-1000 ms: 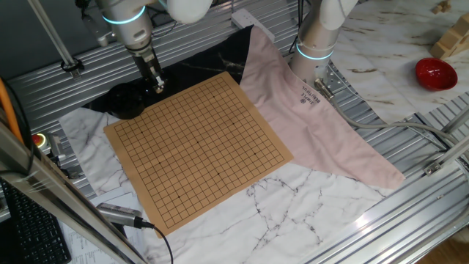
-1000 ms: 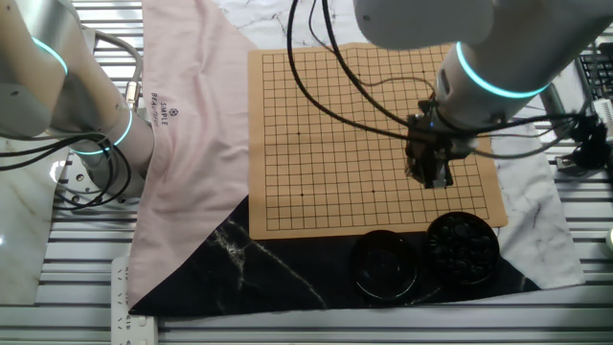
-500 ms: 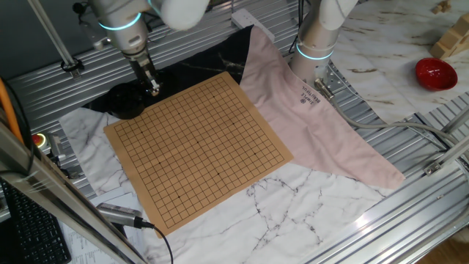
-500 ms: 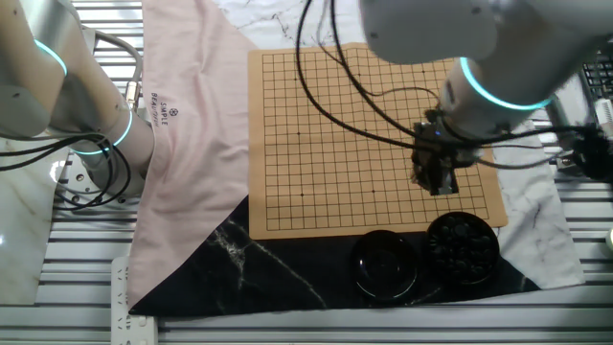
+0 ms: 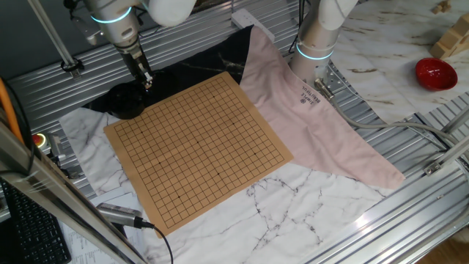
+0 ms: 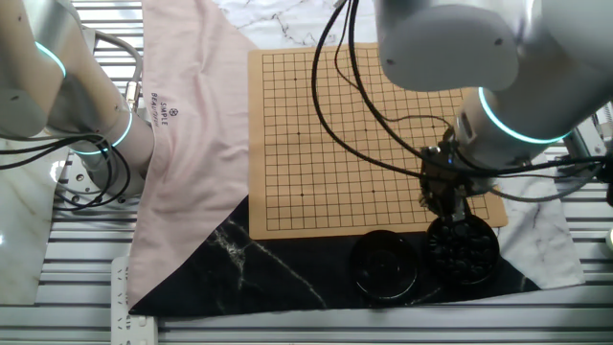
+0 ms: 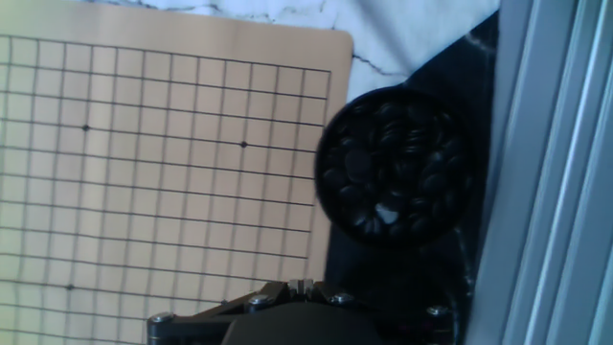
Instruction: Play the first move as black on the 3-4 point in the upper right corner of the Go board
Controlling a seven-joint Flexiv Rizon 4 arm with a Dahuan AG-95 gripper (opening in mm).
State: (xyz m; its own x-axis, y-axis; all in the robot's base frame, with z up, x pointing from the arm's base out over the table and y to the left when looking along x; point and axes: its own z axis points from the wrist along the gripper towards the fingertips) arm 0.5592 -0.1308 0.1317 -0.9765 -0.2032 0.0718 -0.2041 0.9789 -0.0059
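The Go board (image 5: 198,139) lies bare, with no stone on any crossing; it also shows in the other fixed view (image 6: 364,134) and the hand view (image 7: 144,192). A round black bowl (image 6: 463,247) full of glossy black stones (image 7: 393,177) stands on the black cloth just off the board's corner. My gripper (image 6: 445,204) hangs over the board's edge right beside that bowl, above it and apart from it. Its fingertips (image 7: 302,284) appear pressed together with nothing between them. It shows at the top left of one fixed view (image 5: 145,79).
A second black bowl (image 6: 385,264), open and empty, stands beside the stone bowl. A pink cloth (image 5: 308,117) covers the table next to the board, by the second arm's base (image 5: 316,37). A red bowl (image 5: 435,73) sits far right. Aluminium rails (image 7: 556,172) run past the bowl.
My gripper has moved off the board's corner area toward the bowl of black stones, staying shut and empty. Nothing else has moved.
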